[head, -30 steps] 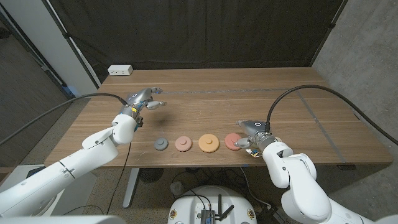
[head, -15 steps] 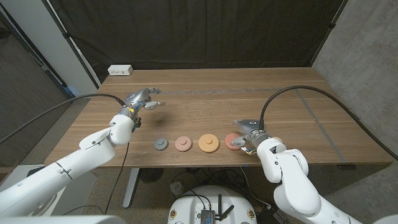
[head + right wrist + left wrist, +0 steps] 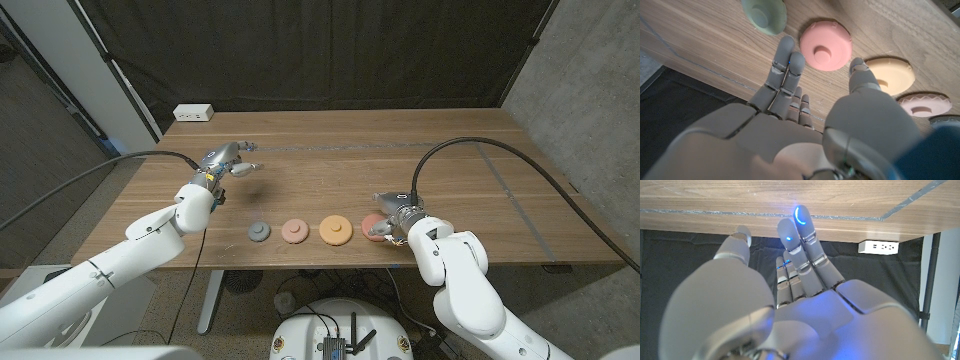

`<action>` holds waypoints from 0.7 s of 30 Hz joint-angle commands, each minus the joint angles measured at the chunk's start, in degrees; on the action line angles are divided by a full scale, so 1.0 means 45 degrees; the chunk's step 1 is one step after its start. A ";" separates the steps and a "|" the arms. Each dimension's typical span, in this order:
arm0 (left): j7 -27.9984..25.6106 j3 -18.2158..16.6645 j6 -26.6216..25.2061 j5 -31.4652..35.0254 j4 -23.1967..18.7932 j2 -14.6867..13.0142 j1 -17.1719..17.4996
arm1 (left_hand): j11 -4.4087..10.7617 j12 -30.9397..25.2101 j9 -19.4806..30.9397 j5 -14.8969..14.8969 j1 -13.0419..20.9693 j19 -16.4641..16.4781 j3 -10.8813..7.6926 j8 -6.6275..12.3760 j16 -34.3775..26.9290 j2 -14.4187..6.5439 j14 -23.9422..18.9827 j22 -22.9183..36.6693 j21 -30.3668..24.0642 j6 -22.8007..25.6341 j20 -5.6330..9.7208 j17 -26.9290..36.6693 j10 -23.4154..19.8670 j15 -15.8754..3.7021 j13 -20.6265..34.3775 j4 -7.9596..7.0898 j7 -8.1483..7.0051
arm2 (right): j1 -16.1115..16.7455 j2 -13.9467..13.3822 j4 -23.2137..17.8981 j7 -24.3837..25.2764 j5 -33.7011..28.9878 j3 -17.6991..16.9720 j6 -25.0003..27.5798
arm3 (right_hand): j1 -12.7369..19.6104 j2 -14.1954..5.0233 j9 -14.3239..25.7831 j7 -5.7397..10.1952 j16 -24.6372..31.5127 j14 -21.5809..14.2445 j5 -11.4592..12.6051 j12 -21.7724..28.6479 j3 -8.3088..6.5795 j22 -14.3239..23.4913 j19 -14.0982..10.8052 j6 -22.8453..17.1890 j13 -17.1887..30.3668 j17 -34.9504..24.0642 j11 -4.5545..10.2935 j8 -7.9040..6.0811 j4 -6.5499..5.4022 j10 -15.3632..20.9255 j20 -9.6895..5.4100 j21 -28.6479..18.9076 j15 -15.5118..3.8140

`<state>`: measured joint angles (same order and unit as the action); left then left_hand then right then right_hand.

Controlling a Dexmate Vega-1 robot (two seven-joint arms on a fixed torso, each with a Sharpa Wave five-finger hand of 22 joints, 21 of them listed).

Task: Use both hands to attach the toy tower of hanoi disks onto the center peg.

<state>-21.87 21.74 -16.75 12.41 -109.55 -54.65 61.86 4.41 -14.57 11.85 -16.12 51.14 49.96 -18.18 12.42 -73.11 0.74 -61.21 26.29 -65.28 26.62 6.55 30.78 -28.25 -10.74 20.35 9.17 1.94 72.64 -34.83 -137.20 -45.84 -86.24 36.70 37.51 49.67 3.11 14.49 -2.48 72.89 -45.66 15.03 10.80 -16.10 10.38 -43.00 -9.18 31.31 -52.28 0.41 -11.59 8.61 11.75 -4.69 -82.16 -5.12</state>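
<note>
just ahead of the right hand [image 3: 392, 215], five disks sit in a row along the bench [image 3: 400, 160] near its front edge: red disk [image 3: 375, 226] nearest the fingers, then orange disk [image 3: 335, 230], pink disk [image 3: 293, 231], grey disk [image 3: 259, 232] farthest off, with a green disk on the red one's other side. right hand holds nothing; fingers extended and spread, reaching over the red disk in the wrist view, contact unclear. left hand [image 3: 228, 160] hovers well behind the row, away from every disk, fingers loosely apart, nothing held. white power strip [image 3: 193, 113] at the far bench corner beyond the left hand.

no separate peg visible; each disk carries a raised centre stub, so stacking likely goes stub to stub.

risks, as judged: the red disk is low and flat, so fingers may slide over it or push it into the orange one. a shove toward the front edge could drop it off the bench. a tilted grip would misalign the stubs.
</note>
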 commanded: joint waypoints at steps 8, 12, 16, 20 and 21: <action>-0.0005 -0.0108 0.0128 -0.0077 0.0025 -0.0043 0.0086 | 0.0015 0.0050 0.0078 -0.0093 0.0051 -0.0043 0.0068 -0.0069 -0.0116 -0.0163 -0.0054 -0.0001 -0.0118 0.0105 0.1200 -0.0006 -0.0137 -0.0413 0.0056 -0.0018 -0.0046 | 0.0005 0.1061 0.0488 -0.1163 -0.0746 -0.0502 -0.0849 | -0.0129 0.0022 0.0044 0.0011 -0.0008 0.0105 -0.0137 0.0102 0.0182 0.0048 -0.0011 -0.0012 -0.0055 0.0145 -0.0046 -0.0071 -0.0068 -0.0022 -0.1601 0.0053 -0.1624; -0.0007 -0.0121 0.0181 -0.0105 0.0039 -0.0040 0.0103 | 0.0007 0.0035 0.0080 -0.0095 0.0051 -0.0059 0.0072 -0.0064 -0.0139 -0.0175 -0.0057 -0.0022 -0.0142 0.0132 0.1200 -0.0004 -0.0202 -0.0413 0.0065 -0.0019 -0.0043 | 0.0021 0.1164 0.0560 -0.1206 -0.0786 -0.0548 -0.0911 | -0.0100 -0.0018 0.0041 0.0014 0.0114 0.0040 -0.0170 0.0137 0.0201 0.0052 -0.0024 0.0027 -0.0088 0.0126 -0.0034 -0.0094 -0.0050 0.0024 -0.1605 0.0063 -0.1625; -0.0012 -0.0115 0.0230 -0.0127 0.0077 -0.0015 0.0108 | 0.0004 0.0036 0.0081 -0.0096 0.0051 -0.0061 0.0075 -0.0058 -0.0135 -0.0187 -0.0038 -0.0027 -0.0170 0.0162 0.1199 -0.0024 -0.0222 -0.0414 0.0073 -0.0021 -0.0045 | 0.0021 0.1283 0.0680 -0.1238 -0.0785 -0.0572 -0.0925 | -0.0085 -0.0036 0.0033 0.0022 0.0082 0.0103 -0.0186 0.0149 0.0209 0.0053 -0.0025 0.0067 -0.0103 0.0207 -0.0016 -0.0092 -0.0041 0.0035 -0.1605 0.0070 -0.1625; -0.0018 -0.0113 0.0256 -0.0150 0.0107 0.0002 0.0123 | 0.0001 0.0051 0.0084 -0.0097 0.0049 -0.0087 0.0083 -0.0066 -0.0187 -0.0204 -0.0061 -0.0039 -0.0218 0.0168 0.1198 -0.0006 -0.0237 -0.0413 0.0084 -0.0021 -0.0041 | 0.0026 0.1329 0.0774 -0.1220 -0.0730 -0.0592 -0.0947 | -0.0061 -0.0056 0.0027 0.0011 0.0111 0.0090 -0.0194 0.0164 0.0209 0.0055 -0.0035 0.0198 -0.0114 0.0218 -0.0011 -0.0051 -0.0032 0.0066 -0.1608 0.0070 -0.1628; -0.0018 -0.0116 0.0262 -0.0158 0.0114 0.0003 0.0129 | -0.0020 0.0050 0.0084 -0.0098 0.0050 -0.0089 0.0084 -0.0070 -0.0180 -0.0208 -0.0048 -0.0036 -0.0231 0.0162 0.1198 -0.0018 -0.0246 -0.0413 0.0086 -0.0021 -0.0036 | 0.0035 0.1338 0.0799 -0.1197 -0.0733 -0.0593 -0.0938 | -0.0057 -0.0059 0.0027 0.0003 0.0114 0.0088 -0.0195 0.0168 0.0209 0.0055 -0.0036 0.0205 -0.0115 0.0219 0.0000 -0.0051 -0.0031 0.0075 -0.1608 0.0070 -0.1628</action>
<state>-21.79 21.32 -16.08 12.02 -109.29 -54.78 62.22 4.33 -14.57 12.14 -16.34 51.52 49.95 -17.93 12.42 -73.55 0.36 -61.21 26.02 -65.91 26.90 6.57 30.52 -28.77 -10.75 20.62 8.93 1.65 72.63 -30.09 -134.84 -50.78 -89.32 34.51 33.80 49.62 3.16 14.49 -2.29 73.15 -45.25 14.18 11.26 -15.40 10.55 -43.01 -8.55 30.79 -51.20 0.31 -11.59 8.37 11.66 -4.70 -81.91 -5.12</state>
